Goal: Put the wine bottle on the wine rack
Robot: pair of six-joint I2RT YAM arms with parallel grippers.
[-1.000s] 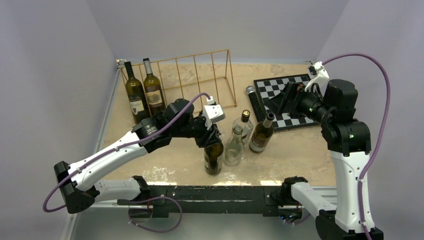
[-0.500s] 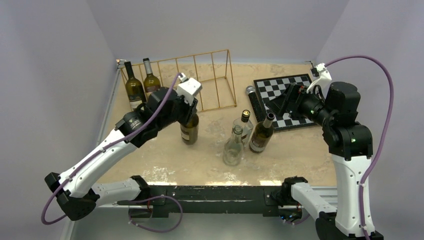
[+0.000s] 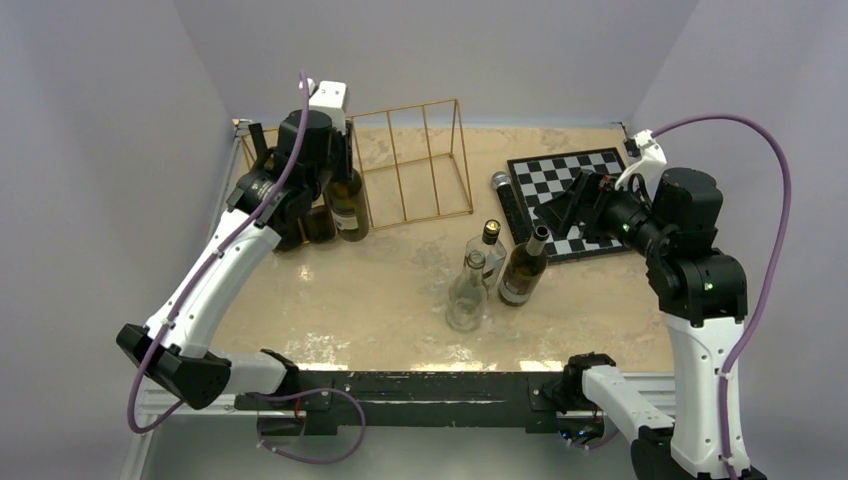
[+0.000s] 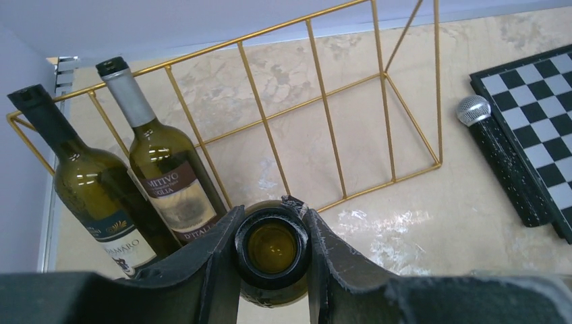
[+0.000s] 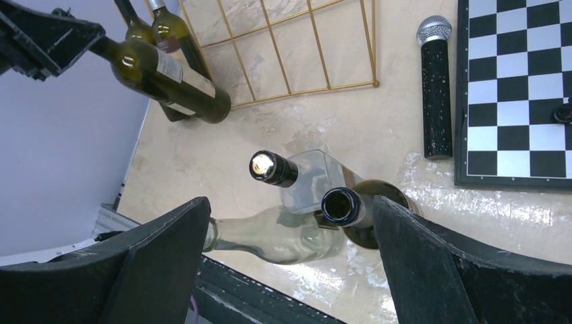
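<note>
One slot is what matters now. The left hand [image 4: 272, 226] is clenching the neck of the dark green glass wine bottle [image 3: 347, 205], holding it tilted at the near edge of the long gold thin-wire wine rack [image 3: 390, 165]. It is just right of the two labelled green bottles [image 4: 168, 196] already leaning there. By my judgement the base should be going down inside the next free slot, between its wires, without knocking the neighbouring bottle — and the grip should be staying firm until the glass is leaning on the far rail like the others. Whether the base is touching the tabletop [image 3: 380, 290] yet, I cannot tell. The right hand [image 5: 289, 202] is hanging released above three upright bottles [image 3: 520, 275] near the black-and-white chessboard [image 3: 545, 170], well apart from the work.

Half a second ago the bottle was over open tabletop in front of the rack, and a second ago beside the three-bottle group — now it is sitting far and left. The right arm is showing hardly any change.
</note>
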